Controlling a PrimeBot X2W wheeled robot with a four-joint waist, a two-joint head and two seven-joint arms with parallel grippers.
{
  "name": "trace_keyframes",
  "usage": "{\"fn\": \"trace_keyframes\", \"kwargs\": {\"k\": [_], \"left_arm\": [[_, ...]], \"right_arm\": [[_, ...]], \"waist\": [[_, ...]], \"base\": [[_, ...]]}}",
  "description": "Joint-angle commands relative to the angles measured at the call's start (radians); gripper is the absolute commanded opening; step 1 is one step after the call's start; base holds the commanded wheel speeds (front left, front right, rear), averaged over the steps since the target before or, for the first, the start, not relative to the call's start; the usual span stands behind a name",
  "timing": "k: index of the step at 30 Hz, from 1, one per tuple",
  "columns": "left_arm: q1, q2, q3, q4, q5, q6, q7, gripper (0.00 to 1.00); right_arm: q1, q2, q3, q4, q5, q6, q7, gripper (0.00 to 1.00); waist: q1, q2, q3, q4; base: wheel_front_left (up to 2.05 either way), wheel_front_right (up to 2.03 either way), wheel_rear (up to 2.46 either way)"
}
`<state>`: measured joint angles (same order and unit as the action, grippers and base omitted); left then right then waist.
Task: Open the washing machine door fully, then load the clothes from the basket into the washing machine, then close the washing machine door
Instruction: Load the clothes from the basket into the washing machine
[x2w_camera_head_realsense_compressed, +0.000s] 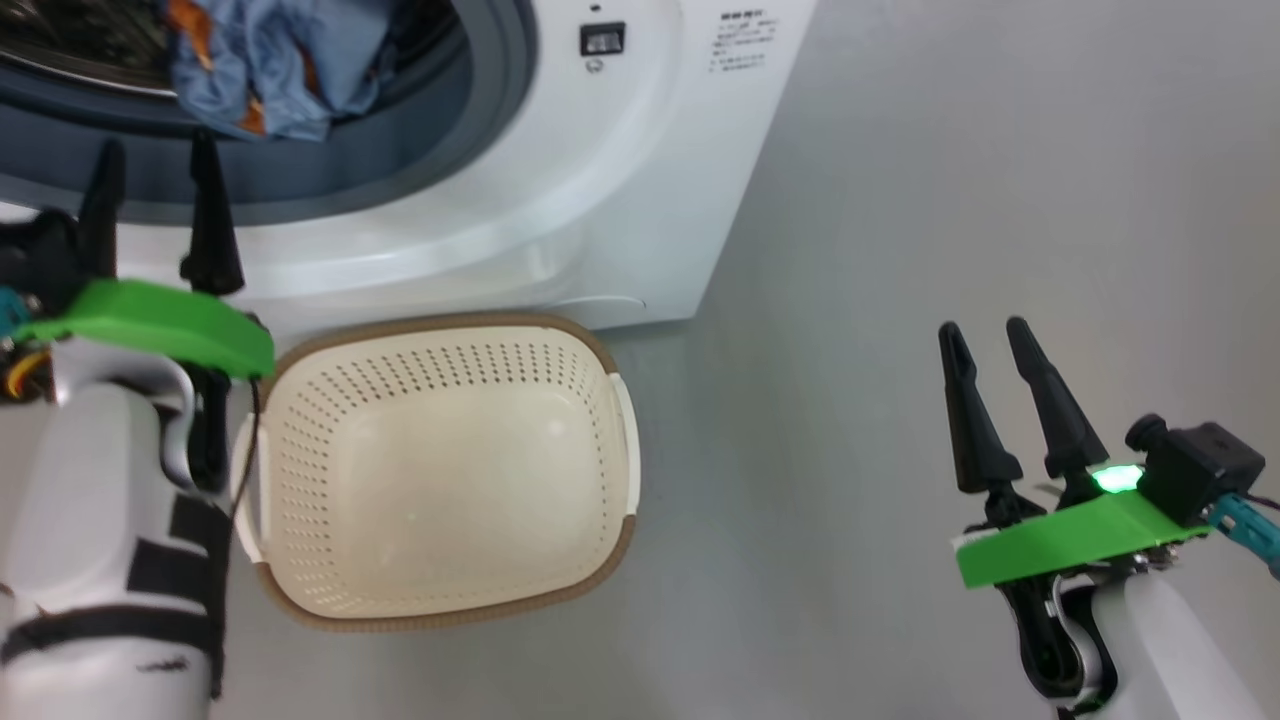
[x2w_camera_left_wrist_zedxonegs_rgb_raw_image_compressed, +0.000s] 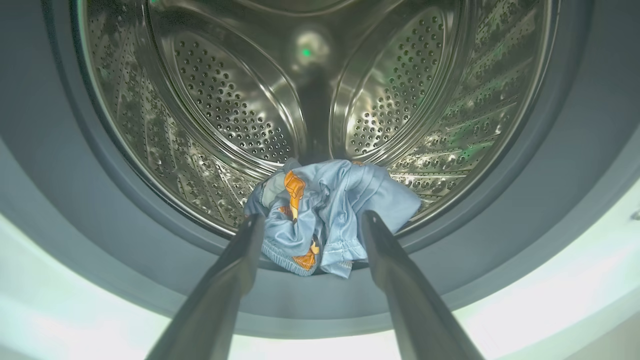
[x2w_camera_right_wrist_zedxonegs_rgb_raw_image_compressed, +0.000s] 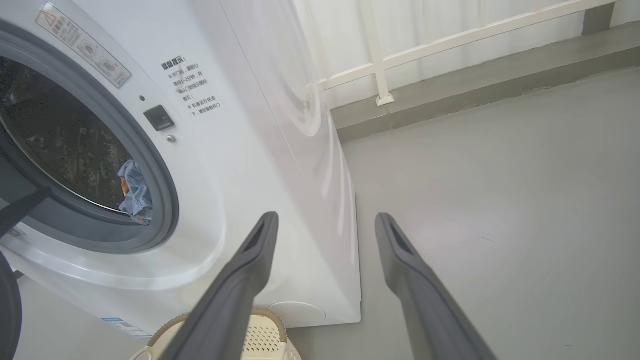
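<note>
Left gripper: fingers spread apart, holding nothing; at 10 o'clock of the head view, pointed into the mouth of the machine just short of the bundle.
Right gripper: fingers likewise apart and bare; at 4 o'clock of the head view, over open floor, well apart from the machine.
Clothes: bunched at 6 o'clock of the drum, right at its front lip, one hem hanging over onto the grey gasket.
Basket: on the floor just in front of the washing machine, at 6 o'clock of the opening; bare inside.
Washing machine door: judged swung fully aside, given the unobstructed mouth; dark curved edge at 8 o'clock of the right wrist view possibly its rim, cannot tell.
Done so far: opening and loading, by the look of it.
Left to do: closing the door.
Caution: hem over the lip likely to be pinched against the gasket; perhaps worth a nudge deeper first.
</note>
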<state>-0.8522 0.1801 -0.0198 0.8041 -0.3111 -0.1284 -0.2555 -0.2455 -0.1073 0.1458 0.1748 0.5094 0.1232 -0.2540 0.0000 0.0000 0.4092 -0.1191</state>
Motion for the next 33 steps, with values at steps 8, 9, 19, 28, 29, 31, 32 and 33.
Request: {"fn": "trace_keyframes", "kwargs": {"k": [8,9,19,28,29,31,32,33], "left_arm": [[0.162,-0.010,0.056,-0.128,0.063,-0.002,-0.006,1.00],[0.180,-0.014,0.058,-0.140,0.068,-0.002,-0.006,1.00],[0.372,-0.057,0.070,-0.263,0.105,-0.002,-0.006,1.00],[0.541,-0.082,0.080,-0.360,0.107,-0.002,-0.006,1.00],[0.558,-0.084,0.083,-0.372,0.111,-0.002,-0.006,1.00],[0.594,-0.087,0.084,-0.394,0.116,-0.002,-0.006,1.00],[0.612,-0.089,0.084,-0.406,0.119,-0.002,-0.006,1.00],[0.631,-0.090,0.084,-0.419,0.121,-0.002,-0.006,1.00]], "right_arm": [[0.070,-0.043,0.006,-0.011,0.007,0.008,-0.008,1.00],[0.075,-0.046,0.006,-0.009,0.007,0.008,-0.008,1.00],[0.141,-0.065,-0.009,-0.002,0.016,0.008,-0.008,1.00],[0.208,-0.073,-0.030,-0.005,0.020,0.008,-0.008,1.00],[0.215,-0.074,-0.032,-0.005,0.021,0.008,-0.008,1.00],[0.232,-0.074,-0.037,-0.005,0.021,0.008,-0.008,1.00],[0.242,-0.075,-0.039,-0.005,0.021,0.008,-0.008,1.00],[0.251,-0.076,-0.041,-0.005,0.022,0.008,-0.008,1.00]], "waist": [[0.0000,0.0000,-0.108,0.063],[0.0000,0.0000,-0.117,0.066],[0.0000,0.0000,-0.206,0.095],[0.0000,0.0000,-0.266,0.118],[0.0000,0.0000,-0.273,0.121],[0.0000,0.0000,-0.290,0.126],[0.0000,0.0000,-0.298,0.129],[0.0000,0.0000,-0.306,0.131]], "base": [[0.00,0.00,0.00],[0.00,0.00,0.00],[0.00,0.00,0.00],[0.00,0.00,0.00],[0.00,0.00,0.00],[0.00,0.00,0.00],[0.00,0.00,0.00],[0.00,0.00,0.00]]}}
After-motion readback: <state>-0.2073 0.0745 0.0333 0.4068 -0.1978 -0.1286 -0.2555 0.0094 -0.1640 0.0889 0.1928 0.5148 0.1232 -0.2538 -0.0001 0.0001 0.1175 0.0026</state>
